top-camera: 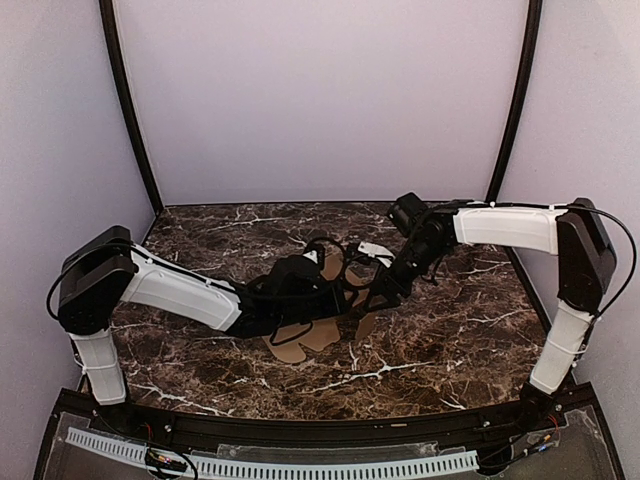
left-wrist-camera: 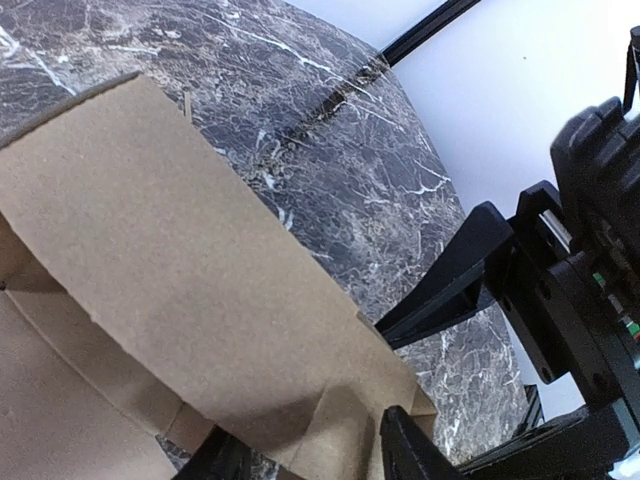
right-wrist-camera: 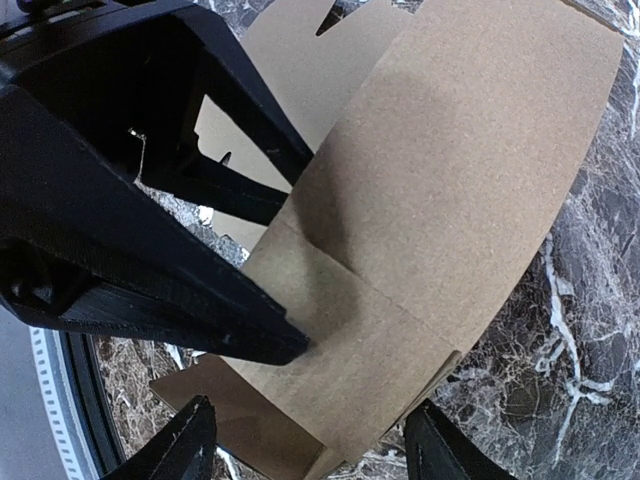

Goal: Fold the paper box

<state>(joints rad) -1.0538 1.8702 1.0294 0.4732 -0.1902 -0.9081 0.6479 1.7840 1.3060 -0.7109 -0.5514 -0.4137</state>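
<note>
On the table (top-camera: 450,340) the paper box (top-camera: 310,338) is flanked by both arms, its raised panel straddled by the wide-spread right pincer (right-wrist-camera: 315,445) and the narrower left pincer (left-wrist-camera: 310,455), whose grip cannot be told.

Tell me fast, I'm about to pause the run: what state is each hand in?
Left hand: open, straddling the edge of the paper box.
Right hand: open, straddling the paper box too.

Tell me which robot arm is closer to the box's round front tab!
Left. The left arm passes right beside the paper box's rounded front tab; the right arm has its fingers farther away, to the tab's right, at the raised panel.
</note>
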